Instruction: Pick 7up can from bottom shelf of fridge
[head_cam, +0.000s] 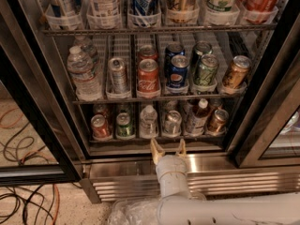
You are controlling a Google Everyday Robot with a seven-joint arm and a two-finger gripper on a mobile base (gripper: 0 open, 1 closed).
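Note:
The fridge (42, 125) stands open in front of me. On its bottom shelf (154, 138) the 7up can (172, 122), silvery-grey with a shiny lid, stands at the front of its lane, right of a small water bottle (148, 121). My gripper (167, 147) is open and empty. It is just in front of the shelf's steel lip, below the can and slightly to its left. Its two tan fingers (155, 149) point up toward the shelf and touch nothing.
The same shelf also holds a red can (100, 126), a bright green can (124, 125), a white-capped bottle (197, 116) and a copper-brown can (217, 121). The rack above holds more cans and a water bottle (83, 73). Black door frames flank the opening. Cables lie on the floor at left (18, 149).

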